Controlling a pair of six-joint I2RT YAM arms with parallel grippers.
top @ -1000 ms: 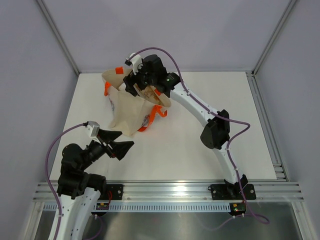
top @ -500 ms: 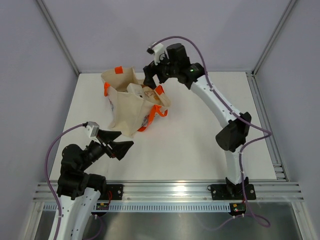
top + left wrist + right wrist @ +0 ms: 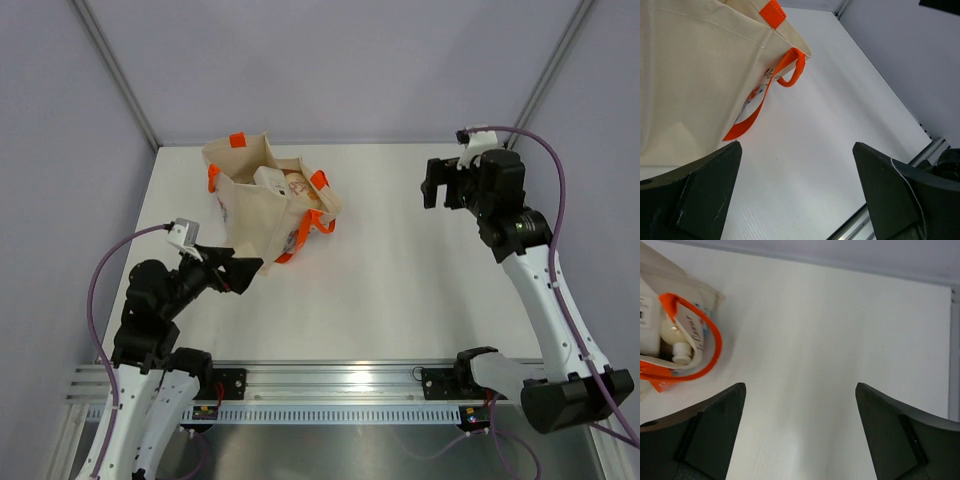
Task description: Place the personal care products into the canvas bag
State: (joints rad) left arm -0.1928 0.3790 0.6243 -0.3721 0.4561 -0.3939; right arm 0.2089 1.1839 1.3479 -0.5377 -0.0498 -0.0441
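The canvas bag (image 3: 262,212) stands open at the table's back left, beige with orange handles (image 3: 318,226). In its mouth I see a white container (image 3: 268,179) and a peach one (image 3: 298,186); the other personal care products are hidden. The right wrist view shows the bag's corner (image 3: 700,295) with a cream bottle (image 3: 674,337) behind an orange handle (image 3: 715,347). My left gripper (image 3: 243,268) is open and empty just in front of the bag (image 3: 690,75); its jaws (image 3: 796,146) frame bare table. My right gripper (image 3: 442,190) is open and empty, high above the back right, jaws (image 3: 800,385) wide.
An aluminium rail (image 3: 340,380) runs along the near edge, where both arm bases are bolted. Grey enclosure walls (image 3: 400,70) close the back and sides. The white tabletop (image 3: 400,280) stretches right of the bag.
My right arm has lifted off the bag's mouth and swung far to the right, open. My left gripper has moved slightly towards the bag's front.
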